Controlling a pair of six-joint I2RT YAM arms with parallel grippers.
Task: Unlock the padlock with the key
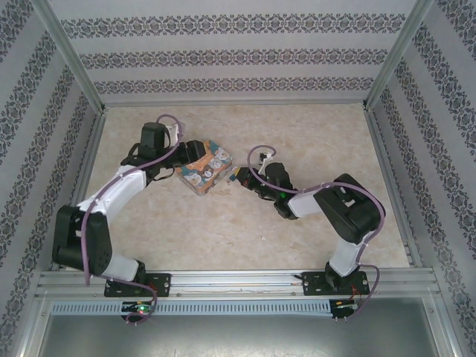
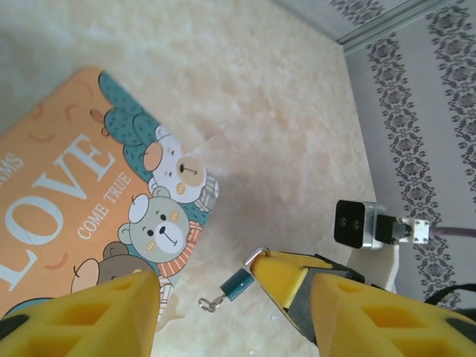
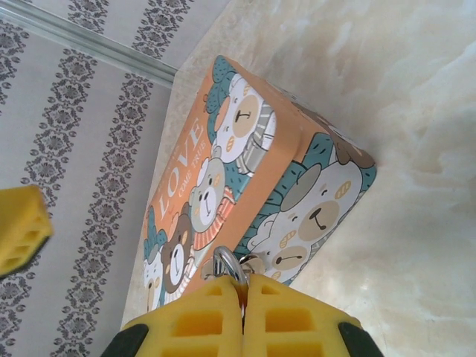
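By the closed right claw sits a tiny teal padlock; left claw gapes.

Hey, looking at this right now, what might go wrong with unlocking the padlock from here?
1. The right tool pinches the padlock only by its thin shackle, so the body may swivel or slip out.
2. The left tool stands open away from it; the metal piece at its end is tiny and easy to miss.
3. The box lies close and may get bumped.
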